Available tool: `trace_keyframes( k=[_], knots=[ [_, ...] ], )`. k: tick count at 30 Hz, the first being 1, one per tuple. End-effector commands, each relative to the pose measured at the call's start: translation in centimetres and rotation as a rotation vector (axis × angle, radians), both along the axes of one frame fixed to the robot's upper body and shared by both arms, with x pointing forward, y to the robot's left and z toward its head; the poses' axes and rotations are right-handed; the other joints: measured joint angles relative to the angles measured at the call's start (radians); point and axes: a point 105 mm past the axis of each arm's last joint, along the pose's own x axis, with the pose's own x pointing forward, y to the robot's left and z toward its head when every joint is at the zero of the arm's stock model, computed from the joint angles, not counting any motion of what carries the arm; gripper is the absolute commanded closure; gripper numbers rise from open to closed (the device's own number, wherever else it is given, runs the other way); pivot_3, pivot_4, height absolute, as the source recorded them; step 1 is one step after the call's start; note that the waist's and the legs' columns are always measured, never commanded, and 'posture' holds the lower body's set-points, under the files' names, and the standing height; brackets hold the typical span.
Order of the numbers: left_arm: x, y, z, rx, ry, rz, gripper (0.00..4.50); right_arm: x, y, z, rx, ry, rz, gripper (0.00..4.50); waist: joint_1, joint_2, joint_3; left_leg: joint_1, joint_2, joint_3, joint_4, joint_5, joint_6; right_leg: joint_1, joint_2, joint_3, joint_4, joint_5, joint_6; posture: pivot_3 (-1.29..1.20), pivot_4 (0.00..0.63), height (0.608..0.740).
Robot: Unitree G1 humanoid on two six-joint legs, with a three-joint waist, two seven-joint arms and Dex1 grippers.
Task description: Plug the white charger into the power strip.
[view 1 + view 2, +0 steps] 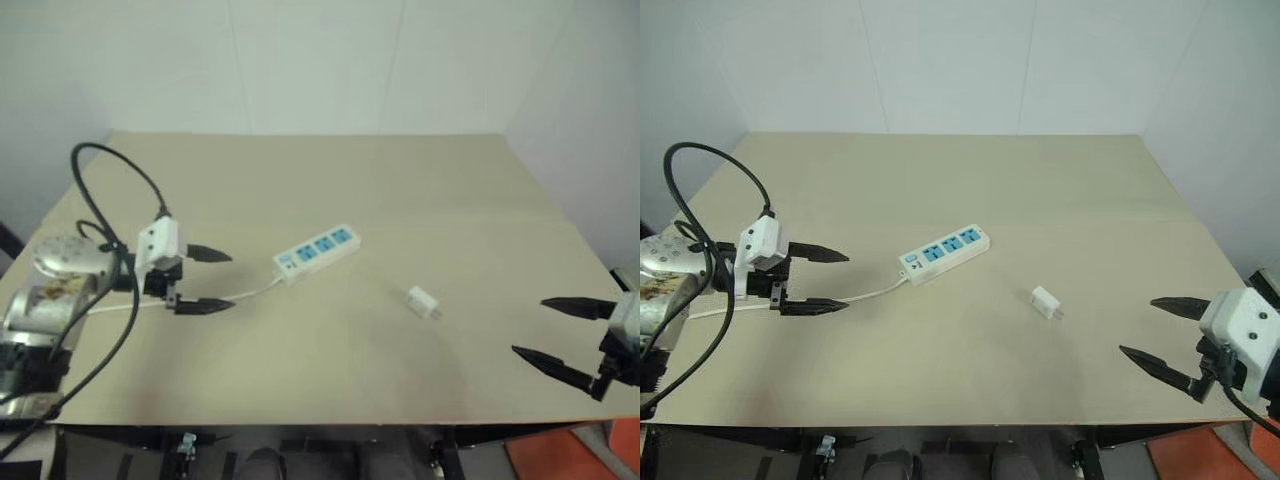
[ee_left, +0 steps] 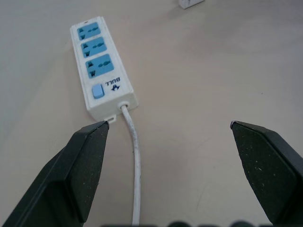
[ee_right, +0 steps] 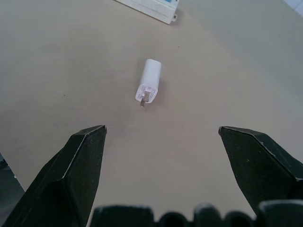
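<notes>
White charger (image 1: 1044,302) lies on its side on the tan table (image 1: 940,180), just off the socket end of the power strip (image 1: 944,251), prongs toward the right gripper (image 1: 1152,333). Likely light, rigid, smooth plastic; could skid or twist. Best hold looks to be across its flat sides, prongs left clear. Right gripper is spread wide and empty, well short of the charger. Left gripper (image 1: 816,279), also wide and empty, straddles the strip's cord (image 2: 135,156) near its switch end.

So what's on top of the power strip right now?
Nothing: the power strip shows three bare blue sockets and a switch. The white charger lies apart on the table. Whatever is under the strip is hidden.
</notes>
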Motion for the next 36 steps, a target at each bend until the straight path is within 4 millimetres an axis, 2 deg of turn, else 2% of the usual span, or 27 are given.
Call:
trace_keyframes(
  k=[1, 6, 14, 18, 21, 25, 31, 34, 36],
  knots=[
    [-0.5, -0.4, 0.7, 0.007, -0.011, -0.03, 0.0, 0.0, 0.2, 0.6, -0.034, -0.01, 0.027, 0.01, 0.0, 0.0, 0.0, 0.0, 0.0, 0.0, 0.0, 0.0, 0.0, 0.0, 0.0, 0.0, 0.0, 0.0, 0.0, 0.0, 0.15, 0.74],
    [-0.8, -0.6, 0.5, 0.011, 0.01, -0.043, 0.0, -0.4, 0.1, 0.0, -0.063, 0.046, 0.041, 0.01, 0.0, 0.0, 0.0, 0.0, 0.0, 0.0, 0.0, 0.0, 0.0, 0.0, 0.0, 0.0, 0.0, 0.0, 0.0, 0.0, 0.15, 0.74],
    [-2.1, -1.1, -0.5, -0.01, 0.051, -0.055, 0.0, 0.6, 0.2, 0.0, -0.052, 0.013, 0.019, 0.01, -0.001, 0.0, 0.001, 0.0, 0.0, 0.0, 0.0, 0.0, 0.0, 0.0, 0.0, 0.0, 0.0, 0.0, 0.0, 0.0, 0.15, 0.74],
    [-2.0, -0.9, -0.5, -0.013, 0.041, -0.03, 0.0, 1.1, 0.4, 0.0, -0.05, 0.006, 0.024, 0.01, 0.0, 0.001, 0.001, 0.0, 0.0, 0.0, 0.0, 0.0, 0.0, 0.0, 0.0, 0.0, 0.0, 0.0, 0.0, 0.0, 0.15, 0.74],
    [-0.6, -1.4, -0.1, -0.057, 0.0, 0.029, 0.0, 1.6, 0.7, 0.2, -0.042, -0.01, 0.027, 0.01, 0.003, 0.001, 0.001, 0.0, 0.0, 0.0, 0.0, 0.0, 0.0, 0.0, 0.0, 0.0, 0.0, 0.0, 0.0, 0.0, 0.15, 0.74],
    [2.3, -2.8, 0.4, -0.144, -0.038, 0.145, 0.0, 2.1, 1.4, 0.5, -0.025, -0.043, 0.025, 0.01, 0.015, 0.0, 0.001, 0.0, 0.0, -0.001, 0.002, 0.0, 0.0, 0.0, 0.0, -0.001, 0.001, 0.0, 0.0, 0.0, 0.15, 0.74],
    [6.6, -4.6, -0.9, -0.182, -0.027, 0.269, 0.0, 2.1, 1.8, 0.4, -0.01, -0.055, 0.024, 0.01, 0.025, 0.0, 0.001, 0.0, 0.0, -0.001, 0.002, 0.0, 0.0, 0.0, 0.0, 0.0, 0.001, 0.0, 0.0, 0.0, 0.15, 0.74],
    [7.7, -6.0, -1.6, -0.221, -0.002, 0.255, 0.0, 2.1, 2.1, 0.6, -0.007, -0.066, 0.023, 0.01, 0.026, 0.0, 0.001, -0.001, -0.001, -0.001, 0.003, 0.0, 0.0, 0.0, 0.0, 0.0, 0.001, 0.0, 0.0, 0.0, 0.15, 0.74],
    [8.2, -7.1, -2.8, -0.226, 0.033, 0.242, 0.0, 2.1, 2.3, 0.8, -0.004, -0.073, 0.026, 0.01, 0.026, 0.0, 0.001, -0.001, -0.001, -0.001, 0.003, 0.0, 0.0, 0.0, 0.0, 0.0, 0.001, 0.0, 0.0, 0.0, 0.15, 0.74]
  ],
)
